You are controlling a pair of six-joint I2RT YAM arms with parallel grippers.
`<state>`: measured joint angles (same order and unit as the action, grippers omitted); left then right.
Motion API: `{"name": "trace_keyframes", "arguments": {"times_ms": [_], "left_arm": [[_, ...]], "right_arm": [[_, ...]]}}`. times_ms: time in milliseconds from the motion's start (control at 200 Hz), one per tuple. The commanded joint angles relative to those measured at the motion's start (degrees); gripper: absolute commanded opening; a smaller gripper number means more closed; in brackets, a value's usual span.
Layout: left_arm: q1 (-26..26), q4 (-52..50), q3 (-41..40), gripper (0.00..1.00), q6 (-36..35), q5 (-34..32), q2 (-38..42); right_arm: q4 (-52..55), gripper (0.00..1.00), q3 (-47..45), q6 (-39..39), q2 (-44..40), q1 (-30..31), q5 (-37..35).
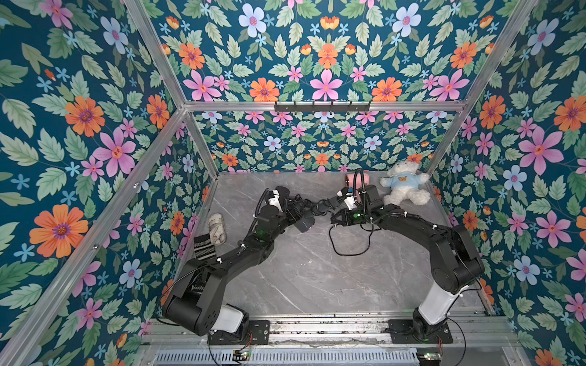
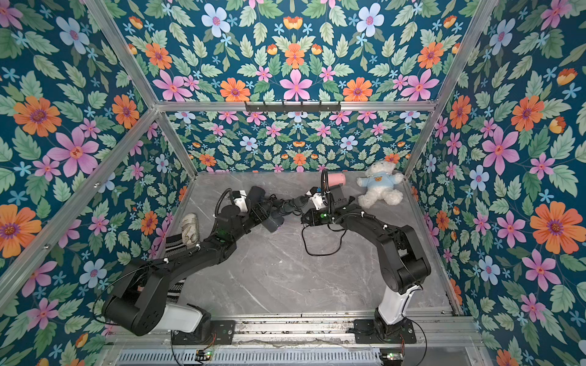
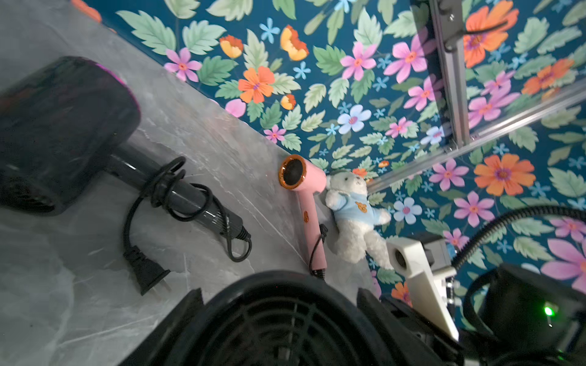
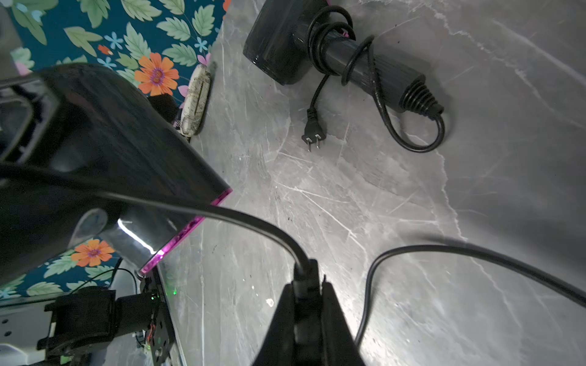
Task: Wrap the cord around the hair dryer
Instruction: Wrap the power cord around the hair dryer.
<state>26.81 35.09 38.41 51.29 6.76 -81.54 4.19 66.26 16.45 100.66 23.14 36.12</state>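
A black hair dryer (image 1: 305,224) (image 2: 273,222) with a pink nozzle rim hangs above the table. My left gripper (image 1: 295,211) (image 3: 280,296) is shut on its head, and the rear grille (image 3: 285,323) fills the gap between the jaws. Its handle (image 1: 321,206) points toward my right gripper and carries a few turns of cord. My right gripper (image 1: 335,218) (image 4: 306,283) is shut on the cord (image 4: 247,221), which runs in a slack curve from the jaws to the dryer (image 4: 104,152). A slack loop of cord (image 1: 348,252) (image 4: 444,252) lies on the table below.
A second black hair dryer (image 3: 63,133) (image 4: 285,41) lies at the back with its cord coiled on the handle and its plug (image 4: 314,133) loose. A pink dryer (image 1: 361,178) (image 3: 299,177) and a teddy bear (image 1: 404,187) sit at the back right. A pouch (image 1: 217,228) and a striped cloth (image 1: 204,247) lie by the left wall.
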Motion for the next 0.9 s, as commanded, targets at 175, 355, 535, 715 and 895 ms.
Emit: {"name": "trace_keyframes", "arguments": {"times_ms": [175, 355, 535, 715, 895], "left_arm": [[3.5, -5.9, 1.4, 0.0, 5.9, -20.6, 3.0], [7.4, -21.1, 8.4, 0.0, -1.6, -33.6, 2.9], [8.9, -27.3, 10.5, 0.0, -3.4, -40.6, 1.7], [9.3, -31.1, 11.6, 0.0, -3.6, -42.8, 0.8], [9.1, -37.0, 14.4, 0.0, -5.4, -44.3, -1.0]], "right_arm": [[-14.2, 0.0, -6.2, 9.4, -1.4, 1.4, -0.6], [-7.4, 0.0, -7.2, 3.8, -5.1, 6.4, -8.8], [-2.9, 0.0, -10.0, 2.8, -10.7, 9.2, -12.6], [2.6, 0.0, -10.7, 0.6, -14.4, 10.6, -14.6], [8.0, 0.0, -11.0, -0.9, -17.0, 10.5, -19.0]]}}
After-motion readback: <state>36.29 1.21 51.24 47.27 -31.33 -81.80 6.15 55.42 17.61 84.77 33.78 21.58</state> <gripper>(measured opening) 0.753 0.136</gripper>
